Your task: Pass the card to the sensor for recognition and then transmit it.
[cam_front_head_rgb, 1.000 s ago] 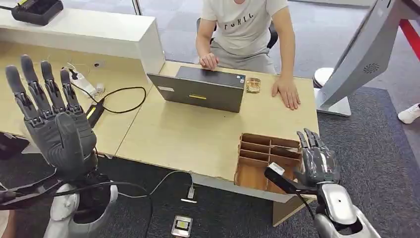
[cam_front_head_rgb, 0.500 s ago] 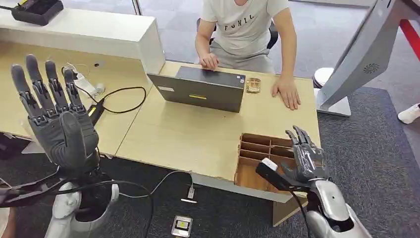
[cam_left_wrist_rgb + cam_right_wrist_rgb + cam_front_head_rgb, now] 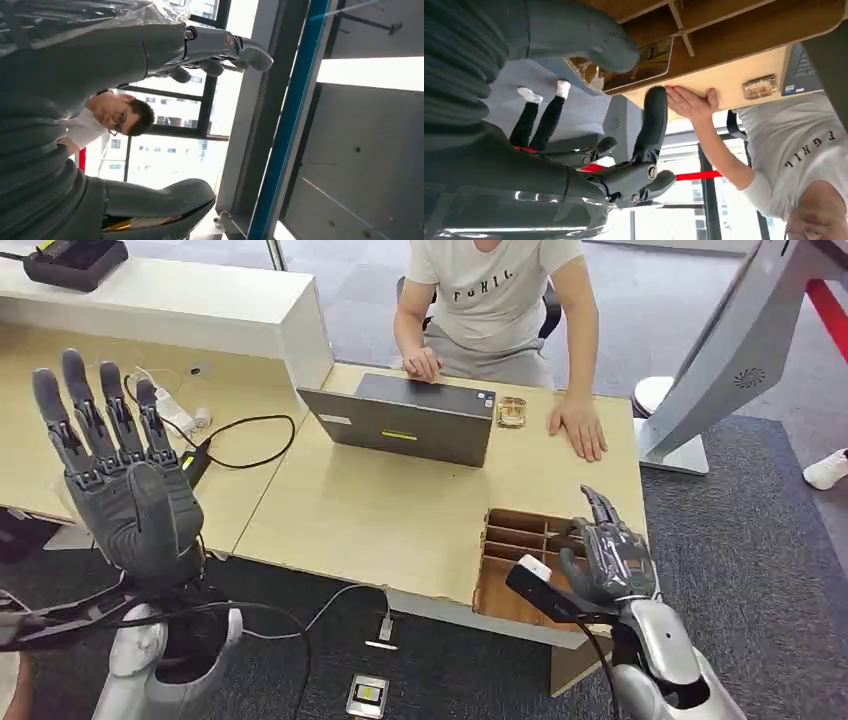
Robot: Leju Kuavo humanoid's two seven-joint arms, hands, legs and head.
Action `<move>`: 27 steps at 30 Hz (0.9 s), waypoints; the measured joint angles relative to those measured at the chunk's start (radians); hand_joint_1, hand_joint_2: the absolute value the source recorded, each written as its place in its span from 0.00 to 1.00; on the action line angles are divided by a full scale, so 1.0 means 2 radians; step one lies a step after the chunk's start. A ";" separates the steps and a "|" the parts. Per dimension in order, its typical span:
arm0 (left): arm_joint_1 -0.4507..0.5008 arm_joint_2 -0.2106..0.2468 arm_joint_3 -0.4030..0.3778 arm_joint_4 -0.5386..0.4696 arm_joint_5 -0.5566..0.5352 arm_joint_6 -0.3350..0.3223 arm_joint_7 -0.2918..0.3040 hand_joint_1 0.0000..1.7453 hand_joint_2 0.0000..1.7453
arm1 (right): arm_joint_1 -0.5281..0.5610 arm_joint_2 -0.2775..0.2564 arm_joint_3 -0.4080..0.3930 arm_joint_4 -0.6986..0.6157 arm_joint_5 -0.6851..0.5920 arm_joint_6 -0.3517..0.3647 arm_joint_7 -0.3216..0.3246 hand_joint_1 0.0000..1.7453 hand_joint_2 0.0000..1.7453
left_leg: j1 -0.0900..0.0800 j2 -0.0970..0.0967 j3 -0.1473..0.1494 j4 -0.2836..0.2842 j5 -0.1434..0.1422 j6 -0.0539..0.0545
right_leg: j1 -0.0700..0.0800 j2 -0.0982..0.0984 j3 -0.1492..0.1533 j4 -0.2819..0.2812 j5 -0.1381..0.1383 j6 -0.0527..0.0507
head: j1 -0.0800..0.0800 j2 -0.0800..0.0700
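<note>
Raised on the near left, the robot's left hand (image 3: 120, 480) is standing palm-out with its fingers spread wide and straight, holding nothing; the left wrist view is showing its thumb (image 3: 165, 197) and darker fingers (image 3: 220, 50) apart with windows and a person behind them. Beyond it, a black cable (image 3: 245, 440) is lying looped on the light wooden table (image 3: 380, 510), and a dark device (image 3: 75, 260) is sitting on the white counter at the far left. Near the middle of the table, a grey laptop (image 3: 410, 420) is standing open toward a person (image 3: 500, 300) in a white shirt, who is resting one hand at the laptop and the other flat on the table, with a small clear box (image 3: 511, 412) lying between laptop and flat hand. On the floor below the table's near edge, a small sensor unit (image 3: 367, 695) is lying. Further right, a wooden divided rack (image 3: 520, 550) is sitting at the table's near right corner. Over it, the right hand (image 3: 610, 560) is reaching into the compartments, and in the right wrist view its thumb is pressing on a card (image 3: 644, 62) leaning in the rack, though whether the hand is actually gripping the card cannot be told.
</note>
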 joint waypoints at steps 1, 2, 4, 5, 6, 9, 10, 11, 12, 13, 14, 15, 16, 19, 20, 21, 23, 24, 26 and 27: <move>0.000 0.000 0.000 0.000 0.002 0.000 0.000 0.00 1.00 | 0.000 0.000 0.000 0.000 0.003 0.000 0.002 0.28 1.00 | 0.000 0.000 0.000 0.000 0.000 0.000 | 0.000 0.000 0.000 0.000 0.000 0.000 | 0.000 0.000; 0.000 0.000 0.000 0.000 0.003 0.000 0.000 0.00 1.00 | 0.000 0.000 0.000 0.001 0.006 0.000 0.003 0.10 1.00 | 0.000 0.000 0.000 0.000 0.000 0.000 | 0.000 0.000 0.000 0.000 0.000 0.000 | 0.000 0.000; 0.000 0.000 0.000 0.000 0.003 0.000 0.000 0.00 1.00 | 0.000 0.000 0.000 0.002 0.008 0.000 0.005 0.00 1.00 | 0.000 0.000 0.000 0.000 0.000 0.000 | 0.000 0.000 0.000 0.000 0.000 0.000 | 0.000 0.000; -0.001 0.000 0.000 0.001 0.003 0.000 0.000 0.00 1.00 | 0.000 0.000 0.000 0.003 0.009 -0.001 0.005 0.00 1.00 | 0.000 0.000 0.000 0.000 0.000 0.000 | 0.000 0.000 0.000 0.000 0.000 0.000 | 0.000 0.000; -0.001 0.000 0.000 0.002 0.003 0.000 0.000 0.00 1.00 | 0.000 0.000 0.000 0.004 0.010 -0.001 0.007 0.00 1.00 | 0.000 0.000 0.000 0.000 0.000 0.000 | 0.000 0.000 0.000 0.000 0.000 0.000 | 0.000 0.000; -0.002 0.000 -0.001 0.003 0.004 0.000 0.000 0.00 1.00 | 0.001 0.000 0.000 0.009 0.015 -0.001 0.011 0.00 1.00 | 0.000 0.000 0.000 0.000 0.000 0.000 | 0.000 0.000 0.000 0.000 0.000 0.000 | 0.000 0.000; -0.002 0.000 -0.001 0.003 0.004 0.000 0.000 0.00 1.00 | 0.001 0.000 0.000 0.012 0.015 -0.002 0.011 0.00 1.00 | 0.000 0.000 0.000 0.000 0.000 0.000 | 0.000 0.000 0.000 0.000 0.000 0.000 | 0.000 0.000; -0.002 0.000 -0.002 0.003 0.004 0.001 0.000 0.00 1.00 | 0.001 0.000 0.000 0.014 0.017 -0.004 0.011 0.00 1.00 | 0.000 0.000 0.000 0.000 0.000 0.000 | 0.000 0.000 0.000 0.000 0.000 0.000 | 0.000 0.000; -0.002 0.000 -0.003 0.003 0.004 0.001 0.000 0.00 1.00 | 0.001 0.000 0.000 0.017 0.017 -0.007 0.011 0.00 1.00 | 0.000 0.000 0.000 0.000 0.000 0.000 | 0.000 0.000 0.000 0.000 0.000 0.000 | 0.000 0.000; -0.002 0.000 -0.004 0.004 0.004 0.001 0.000 0.00 1.00 | 0.001 0.000 0.000 0.019 0.018 -0.009 0.011 0.00 1.00 | 0.000 0.000 0.000 0.000 0.000 0.000 | 0.000 0.000 0.000 0.000 0.000 0.000 | 0.000 0.000; -0.002 0.000 -0.004 0.004 0.004 0.000 0.000 0.00 1.00 | 0.000 0.000 0.000 0.022 0.018 -0.010 0.012 0.00 1.00 | 0.000 0.000 0.000 0.000 0.000 0.000 | 0.000 0.000 0.000 0.000 0.000 0.000 | 0.000 0.000; -0.002 0.000 -0.005 0.004 0.004 0.000 0.000 0.00 1.00 | 0.000 0.000 0.000 0.024 0.018 -0.010 0.012 0.00 1.00 | 0.000 0.000 0.000 0.000 0.000 0.000 | 0.000 0.000 0.000 0.000 0.000 0.000 | 0.000 0.000; -0.002 0.000 -0.006 0.004 0.004 -0.001 0.000 0.00 1.00 | 0.000 0.000 0.000 0.026 0.018 -0.010 0.012 0.00 1.00 | 0.000 0.000 0.000 0.000 0.000 0.000 | 0.000 0.000 0.000 0.000 0.000 0.000 | 0.000 0.000; -0.002 0.000 -0.007 0.004 0.003 -0.002 0.000 0.00 1.00 | 0.000 0.000 0.000 0.031 0.018 -0.010 0.012 0.00 1.00 | 0.000 0.000 0.000 0.000 0.000 0.000 | 0.000 0.000 0.000 0.000 0.000 0.000 | 0.000 0.000; -0.002 0.000 -0.008 0.005 0.003 -0.002 0.000 0.00 1.00 | 0.000 0.000 0.000 0.032 0.018 -0.010 0.012 0.00 1.00 | 0.000 0.000 0.000 0.000 0.000 0.000 | 0.000 0.000 0.000 0.000 0.000 0.000 | 0.000 0.000; -0.002 0.000 -0.008 0.005 0.003 -0.003 0.000 0.00 1.00 | 0.000 0.000 0.000 0.034 0.018 -0.010 0.013 0.00 1.00 | 0.000 0.000 0.000 0.000 0.000 0.000 | 0.000 0.000 0.000 0.000 0.000 0.000 | 0.000 0.000; -0.002 0.000 -0.008 0.006 0.004 -0.006 0.000 0.00 1.00 | 0.000 0.000 0.000 0.036 0.018 -0.010 0.014 0.00 1.00 | 0.000 0.000 0.000 0.000 0.000 0.000 | 0.000 0.000 0.000 0.000 0.000 0.000 | 0.000 0.000; -0.002 0.000 -0.008 0.007 0.004 -0.006 0.000 0.00 1.00 | -0.001 0.001 0.000 0.037 0.017 -0.010 0.015 0.00 1.00 | 0.000 0.000 0.000 0.000 0.000 0.000 | 0.000 0.000 0.000 0.000 0.000 0.000 | 0.000 0.000; -0.003 0.000 -0.008 0.008 0.004 -0.008 0.000 0.00 1.00 | -0.002 0.002 0.000 0.041 0.016 -0.011 0.015 0.00 1.00 | 0.000 0.000 0.000 0.000 0.000 0.000 | 0.000 0.000 0.000 0.000 0.000 0.000 | 0.000 0.000; -0.003 0.000 -0.009 0.010 0.004 -0.009 0.000 0.00 1.00 | -0.003 0.003 0.000 0.044 0.014 -0.011 0.014 0.02 1.00 | 0.000 0.000 0.000 0.000 0.000 0.000 | 0.000 0.000 0.000 0.000 0.000 0.000 | 0.000 0.000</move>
